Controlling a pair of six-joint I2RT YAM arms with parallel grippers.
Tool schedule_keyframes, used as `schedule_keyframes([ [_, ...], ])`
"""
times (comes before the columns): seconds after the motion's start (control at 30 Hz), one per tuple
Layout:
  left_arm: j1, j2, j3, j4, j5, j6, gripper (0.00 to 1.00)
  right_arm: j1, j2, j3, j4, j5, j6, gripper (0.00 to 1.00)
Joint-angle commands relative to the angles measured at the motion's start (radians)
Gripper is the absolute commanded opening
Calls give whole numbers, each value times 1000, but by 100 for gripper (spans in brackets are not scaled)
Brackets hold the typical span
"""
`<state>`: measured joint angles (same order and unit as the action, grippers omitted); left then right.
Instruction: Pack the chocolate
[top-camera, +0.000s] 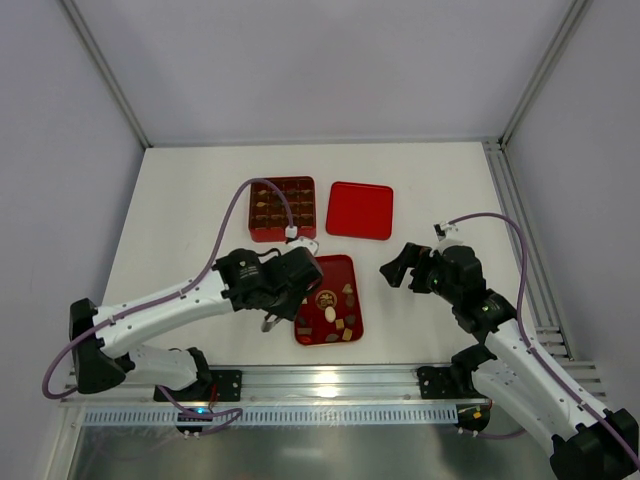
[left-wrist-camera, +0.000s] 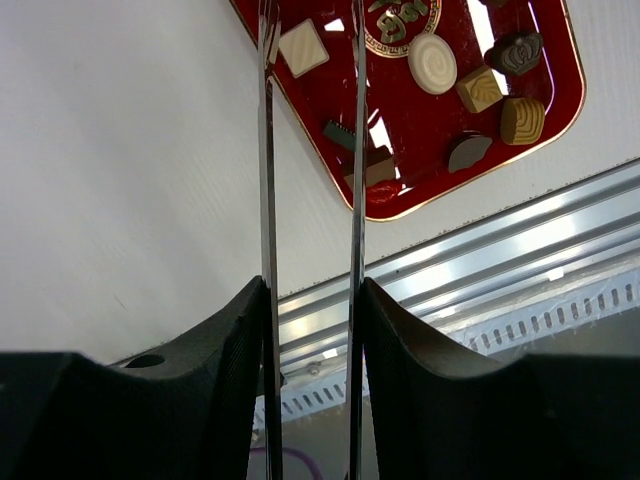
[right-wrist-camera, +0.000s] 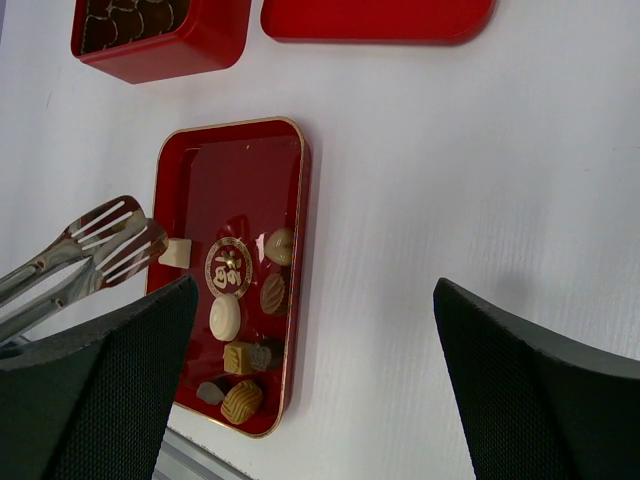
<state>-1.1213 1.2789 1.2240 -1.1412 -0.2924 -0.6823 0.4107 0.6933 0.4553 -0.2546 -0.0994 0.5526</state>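
Chocolate: loose on tray, lower centre of top view.
Left gripper: pinching tongs, tips beside cream square piece.
Right gripper: spread, right of tray.
Technique: straddle one piece squarely; squeeze gently.

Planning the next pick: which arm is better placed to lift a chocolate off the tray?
Left. The left gripper holds the tongs, whose tips hang at the edge of the tray, beside the cream square chocolate. The right gripper is open and empty, off to the tray's right.
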Motion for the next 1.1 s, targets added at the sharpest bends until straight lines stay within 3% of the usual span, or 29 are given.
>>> schedule_keyframes([
  [0.0, -32, 11, 11, -32, -59, -55, 41, 4, -12, -1, 43, 0, 6, 100],
  [1.07, -58, 80, -43, 14, -13, -71, 42, 4, -21, -14, 48, 0, 12, 100],
])
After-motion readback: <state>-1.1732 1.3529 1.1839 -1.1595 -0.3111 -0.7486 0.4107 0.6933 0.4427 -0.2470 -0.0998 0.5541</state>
